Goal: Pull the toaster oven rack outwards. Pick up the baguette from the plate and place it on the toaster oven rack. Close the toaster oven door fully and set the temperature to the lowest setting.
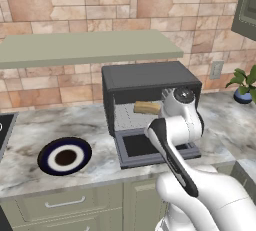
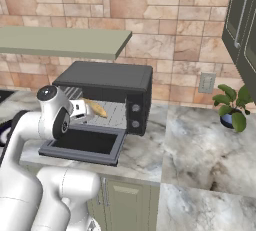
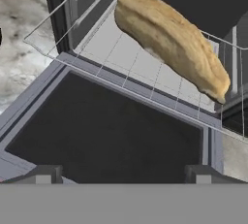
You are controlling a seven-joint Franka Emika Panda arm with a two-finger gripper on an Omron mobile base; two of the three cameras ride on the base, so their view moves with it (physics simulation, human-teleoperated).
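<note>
On the light-grey wire toaster oven rack point(image 3: 145, 72) lies the golden-tan baguette point(image 3: 174, 43); gripper point(image 3: 123, 172) spread wide, empty; the dark glass-windowed drop-down door point(image 3: 106, 131) remains open, temperature presumably unset.

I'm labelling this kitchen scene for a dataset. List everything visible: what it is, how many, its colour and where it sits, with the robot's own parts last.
boxy dark grey toaster oven: one, on the marble counter, against the brick wall.
dark glass-windowed toaster oven door: one, dropped open, lying flat in front of the cavity.
light-grey wire toaster oven rack: one, reaching out over the open door.
golden-tan baguette: one, lying on the rack.
round navy plate with white ring: one, bare, on the counter left of the oven.
round black knobs: two seen, on the oven's right panel.
green potted plant in a blue pot: one, on the counter to the right.
white wall socket: one, on the brick wall.
grey-green wall shelves: two, above the oven.
gripper: one, dark fingers open, holding nothing, above the door.
</note>
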